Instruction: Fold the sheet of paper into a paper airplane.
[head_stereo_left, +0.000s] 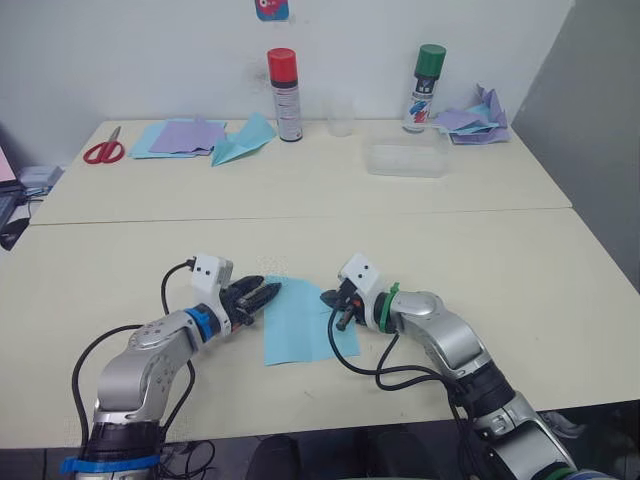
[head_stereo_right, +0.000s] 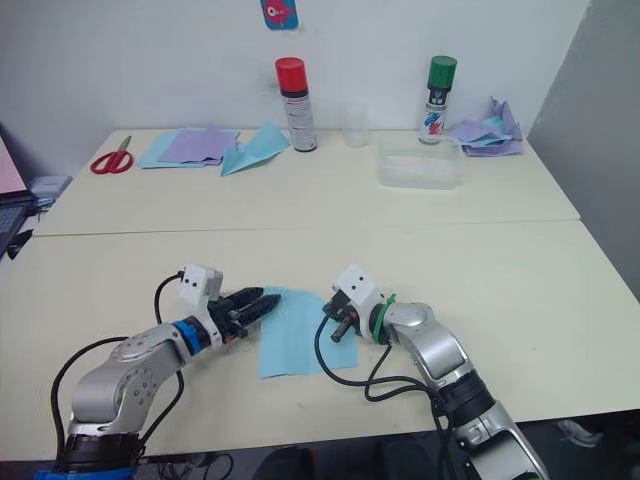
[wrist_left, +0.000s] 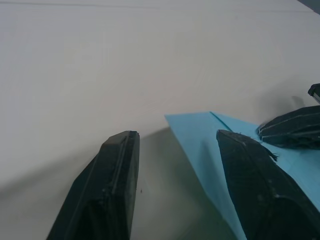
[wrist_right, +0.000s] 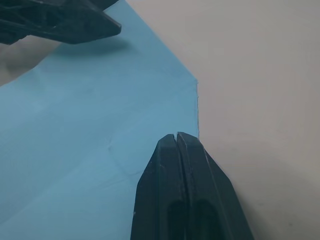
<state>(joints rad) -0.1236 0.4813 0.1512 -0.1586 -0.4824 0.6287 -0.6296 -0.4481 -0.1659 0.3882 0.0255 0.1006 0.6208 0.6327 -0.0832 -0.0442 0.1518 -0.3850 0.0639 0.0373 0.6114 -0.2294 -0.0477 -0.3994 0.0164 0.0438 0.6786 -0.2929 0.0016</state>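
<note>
Presently, nearest the front edge of the table (head_stereo_left: 560, 330), the sheet of paper (head_stereo_left: 300, 325) lies flat between the two arms, a sky-blue rectangle running lengthwise away from the robot. Its far end at twelve o'clock looks turned in to a slant; the left wrist view shows a folded flap with a diagonal edge there. The rest of the sheet is smooth, with only faint creases visible in the right wrist view.

The left gripper (head_stereo_left: 262, 293) comes in from nine o'clock, its fingers set apart: one rests over the sheet's far left corner and the other over bare table just beside it. It grips nothing. The right gripper (head_stereo_left: 338, 305) comes in from three o'clock with its fingers pressed together, tips bearing down on the sheet near its right edge. It holds nothing between them and appears to pin the paper.

In my judgement the work stands at an early fold, the nose corners. The next move calls for the pin to hold while the left fingers catch the corner and lay it to the centre line without dragging the thin sheet.

Farther back, from ten to two o'clock, stand scissors (head_stereo_left: 105, 150), lilac sheets (head_stereo_left: 190, 135), a teal paper dart (head_stereo_left: 243, 140), a red-capped can (head_stereo_left: 285, 95), a clear tray (head_stereo_left: 405, 158), a green-capped can (head_stereo_left: 427, 88) and crumpled paper (head_stereo_left: 478, 120).
</note>
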